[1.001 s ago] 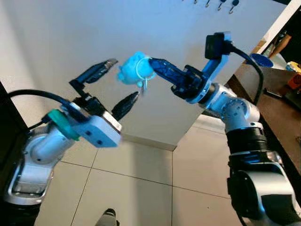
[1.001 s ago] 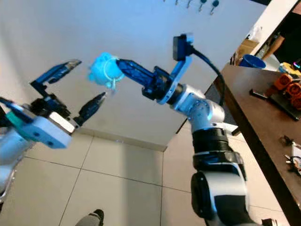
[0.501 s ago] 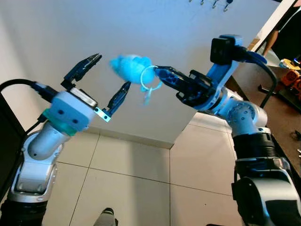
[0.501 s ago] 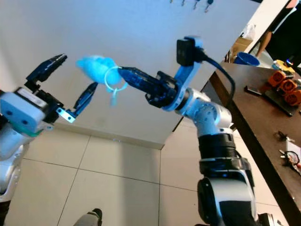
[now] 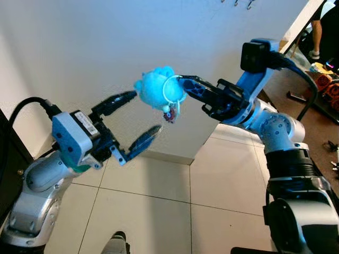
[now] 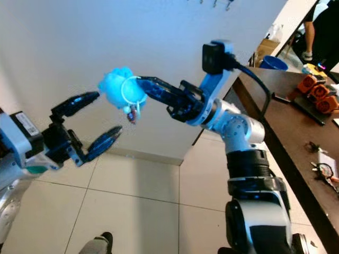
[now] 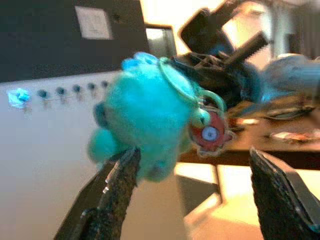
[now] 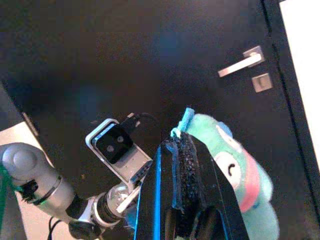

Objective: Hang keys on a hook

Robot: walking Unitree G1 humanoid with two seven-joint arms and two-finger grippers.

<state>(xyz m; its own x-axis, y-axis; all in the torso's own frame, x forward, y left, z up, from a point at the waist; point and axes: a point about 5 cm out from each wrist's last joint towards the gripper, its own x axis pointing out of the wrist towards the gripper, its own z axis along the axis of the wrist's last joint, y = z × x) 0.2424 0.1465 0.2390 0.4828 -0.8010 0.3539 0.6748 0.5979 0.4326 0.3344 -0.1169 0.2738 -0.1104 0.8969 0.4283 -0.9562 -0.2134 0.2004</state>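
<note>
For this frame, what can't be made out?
- Wall hooks: cut off by the top edge of the left eye view; tiny and blurred in the left wrist view.
- Right gripper fingertips: covered by the plush keychain.
- Any keys on the ring: too small; a round tag hangs there.

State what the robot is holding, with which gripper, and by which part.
The right gripper holds the blue plush keychain at its pale ring; the left gripper, open, holds nothing.

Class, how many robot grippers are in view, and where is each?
2. The left gripper is open, just below and left of the blue plush keychain; the right gripper, reaching in from the right, holds that keychain up before the white wall.
</note>
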